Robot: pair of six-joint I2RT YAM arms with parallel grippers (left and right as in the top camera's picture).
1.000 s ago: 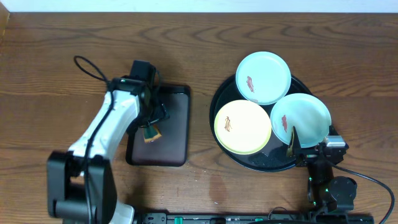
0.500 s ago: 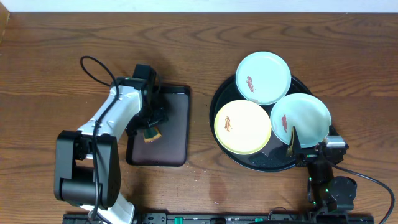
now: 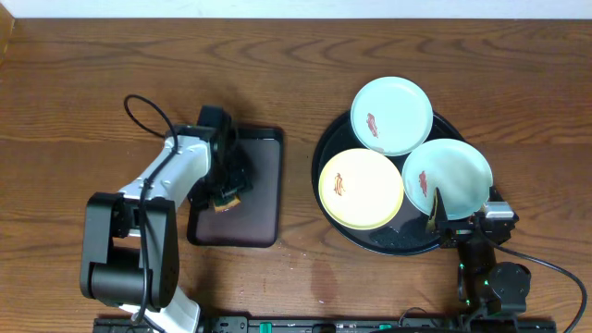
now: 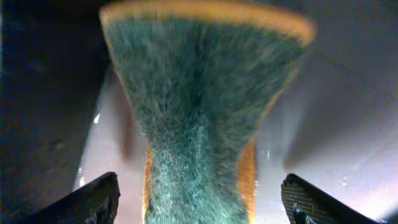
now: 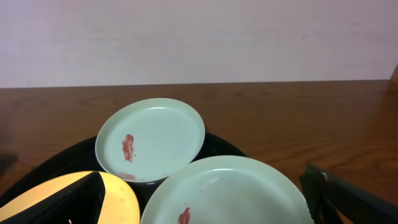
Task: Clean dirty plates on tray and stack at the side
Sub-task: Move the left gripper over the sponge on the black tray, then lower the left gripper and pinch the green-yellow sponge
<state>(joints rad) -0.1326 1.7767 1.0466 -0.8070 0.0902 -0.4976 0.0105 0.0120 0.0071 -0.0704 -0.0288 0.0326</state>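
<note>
Overhead and wrist views of the two-arm station. The left gripper (image 3: 226,185) hangs over the small rectangular black tray (image 3: 261,215) at the left of the tabletop (image 3: 92,83), its fingers (image 4: 99,202) spread wide to either side of a sponge (image 4: 205,99) with a green scouring face and orange-yellow edges. A gap shows on each side, so the sponge is straddled, not pinched. Compared with a second ago, the left arm's near links stand further right and more upright, and its cable loop (image 3: 143,106) sits further right. The gripper itself is lower over the sponge, which lies where it did.

The right gripper (image 3: 462,211) rests at the near right edge of the large round black tray (image 3: 326,148), fingers wide apart and holding nothing, unchanged in pose.

All three plates remain on the round tray, unmoved: a mint plate (image 3: 392,115) at the far side, a yellow plate (image 3: 361,188) at the near left, and a second mint plate (image 3: 448,176) at the near right, just beyond the right gripper. Each bears a small red-brown smear. The plates touch or slightly overlap one another; none lies on the bare tabletop
</note>
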